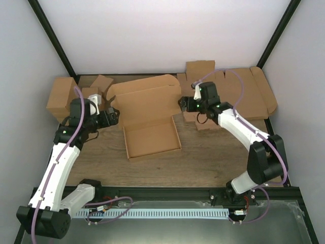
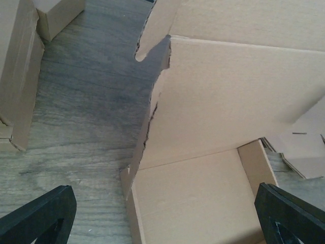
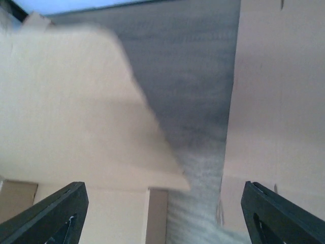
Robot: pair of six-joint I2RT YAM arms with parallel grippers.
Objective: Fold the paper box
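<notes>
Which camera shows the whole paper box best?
Top external: the whole paper box shows, tray and raised lid. Left wrist shows only one side close up; right wrist just a blurry flap.

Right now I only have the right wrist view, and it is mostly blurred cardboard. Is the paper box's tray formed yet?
Observer: Yes. From above, the paper box has a shallow tray with raised walls, and its lid is raised at the back.
Operator: Where is the left arm?
Observer: The left pincer is open beside the lid's left edge, holding nothing.
Operator: Anything else on the table?
Observer: A flat cardboard sheet with rounded end flaps lies at the back right, and a folded carton sits at the back left.
</notes>
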